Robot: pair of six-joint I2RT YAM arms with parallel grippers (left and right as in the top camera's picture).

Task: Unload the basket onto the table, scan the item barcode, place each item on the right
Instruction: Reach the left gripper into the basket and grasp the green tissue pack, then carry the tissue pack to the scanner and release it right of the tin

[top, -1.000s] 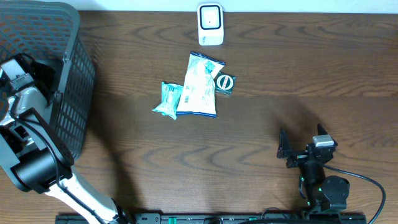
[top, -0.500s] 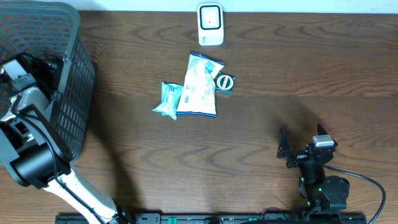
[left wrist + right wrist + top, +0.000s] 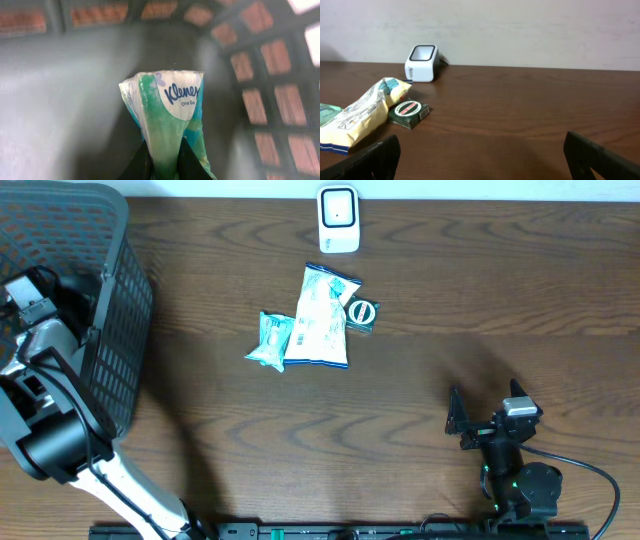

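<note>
Green and white crinkly plastic wraps the soft Kleenex pack [image 3: 167, 120]. The left claw [image 3: 161, 161] pinches it thin, inside the grey holey basket [image 3: 125, 310] at the left edge of the brown wood desk [image 3: 450, 300]. The right claw [image 3: 485, 162] is spread wide near the front edge. The boxy white scanner [image 3: 338, 218] sits at the back edge.

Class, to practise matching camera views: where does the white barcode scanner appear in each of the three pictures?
Overhead: white barcode scanner at top centre.
Left wrist: not in it.
Right wrist: scanner at upper left.
Shared landmark: the green tin, seen in overhead and right wrist.
</note>
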